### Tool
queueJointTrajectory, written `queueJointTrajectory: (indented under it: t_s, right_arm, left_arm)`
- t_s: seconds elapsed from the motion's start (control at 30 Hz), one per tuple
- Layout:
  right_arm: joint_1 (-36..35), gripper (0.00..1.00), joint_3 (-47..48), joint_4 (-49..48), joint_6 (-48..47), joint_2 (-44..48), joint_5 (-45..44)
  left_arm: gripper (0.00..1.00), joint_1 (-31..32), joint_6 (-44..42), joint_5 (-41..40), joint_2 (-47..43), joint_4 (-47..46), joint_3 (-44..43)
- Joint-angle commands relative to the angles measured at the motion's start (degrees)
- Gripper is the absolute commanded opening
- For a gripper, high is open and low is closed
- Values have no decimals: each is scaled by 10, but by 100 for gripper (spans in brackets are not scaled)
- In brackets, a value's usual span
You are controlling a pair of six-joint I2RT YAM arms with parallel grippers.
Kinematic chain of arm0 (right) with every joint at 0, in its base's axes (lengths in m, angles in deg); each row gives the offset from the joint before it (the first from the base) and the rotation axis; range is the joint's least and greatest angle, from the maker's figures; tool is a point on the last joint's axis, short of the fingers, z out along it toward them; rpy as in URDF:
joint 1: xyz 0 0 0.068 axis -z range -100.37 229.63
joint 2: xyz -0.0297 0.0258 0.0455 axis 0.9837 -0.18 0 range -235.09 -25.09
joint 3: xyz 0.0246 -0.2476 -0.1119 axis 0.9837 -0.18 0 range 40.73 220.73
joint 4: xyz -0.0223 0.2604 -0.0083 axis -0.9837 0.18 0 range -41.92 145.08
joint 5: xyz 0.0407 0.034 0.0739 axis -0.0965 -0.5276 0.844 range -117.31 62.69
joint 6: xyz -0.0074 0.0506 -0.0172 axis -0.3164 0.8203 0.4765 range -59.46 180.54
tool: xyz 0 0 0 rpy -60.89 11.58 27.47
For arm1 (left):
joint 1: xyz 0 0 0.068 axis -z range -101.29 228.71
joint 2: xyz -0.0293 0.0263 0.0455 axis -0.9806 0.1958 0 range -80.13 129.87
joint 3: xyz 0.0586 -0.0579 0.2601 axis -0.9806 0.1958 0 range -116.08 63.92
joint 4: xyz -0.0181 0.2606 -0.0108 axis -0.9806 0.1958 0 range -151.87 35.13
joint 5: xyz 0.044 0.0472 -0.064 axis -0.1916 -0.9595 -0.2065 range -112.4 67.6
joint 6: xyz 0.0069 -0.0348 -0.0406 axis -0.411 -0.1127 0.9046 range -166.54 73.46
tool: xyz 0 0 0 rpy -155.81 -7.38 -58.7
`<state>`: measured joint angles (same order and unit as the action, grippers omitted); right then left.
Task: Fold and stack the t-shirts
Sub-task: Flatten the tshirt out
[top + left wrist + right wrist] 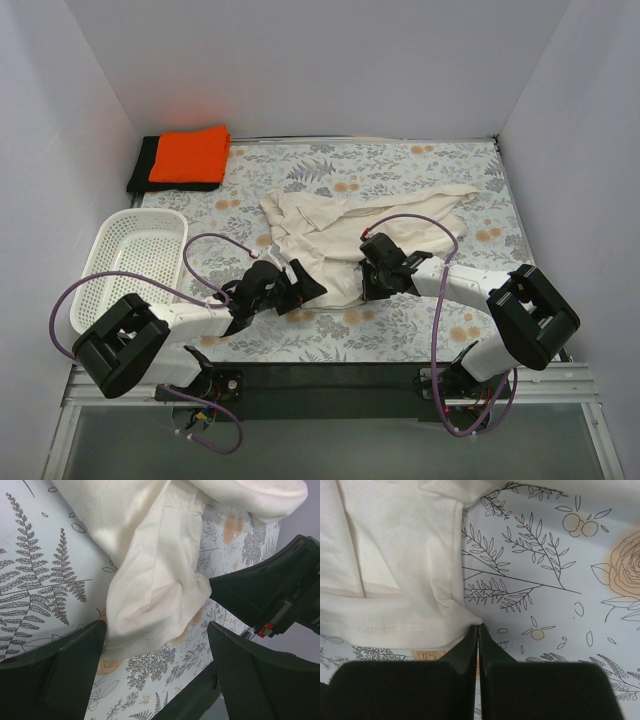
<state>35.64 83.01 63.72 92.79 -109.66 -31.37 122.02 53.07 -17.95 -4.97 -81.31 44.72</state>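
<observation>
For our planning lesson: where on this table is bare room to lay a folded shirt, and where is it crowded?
Free: floral tablecloth right of the cream t-shirt; far strip between it and the orange t-shirt. Crowded: centre, with left gripper and right gripper; left side, white basket.

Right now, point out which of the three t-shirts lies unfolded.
The cream cotton t-shirt, crumpled at centre; the bright orange t-shirt and black t-shirt sit folded, stacked far left.

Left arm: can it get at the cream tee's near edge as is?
Probably yes. The left gripper is open, and a fold of the cream t-shirt lies between its fingers on the table, with nothing else in the way.
</observation>
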Motion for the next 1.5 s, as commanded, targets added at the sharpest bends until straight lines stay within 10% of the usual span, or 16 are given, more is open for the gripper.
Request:
queueJointTrajectory:
  t_s: [0.0,0.33,0.83,0.97,1.23,1.47]
  right_arm:
    - [0,1,-11,7,-13,-10,1]
    - [1,1,-10,7,-13,-8,0]
    - [2,1,-7,7,-10,-11,3]
    - [1,1,-7,8,-10,-9,3]
    - [1,1,-14,7,-5,-4,-3]
    - [2,1,-12,7,-3,-10,-3]
  left_arm:
    - [77,-4,-37,-56,31,64,18]
    - [60,-3,-43,69,39,56,5]
    - [11,-3,-38,3,-34,101,0]
    - [16,-3,-40,10,-20,82,-2]
    - [65,-5,-25,-8,-13,85,12]
    - [66,-9,-28,3,14,48,12]
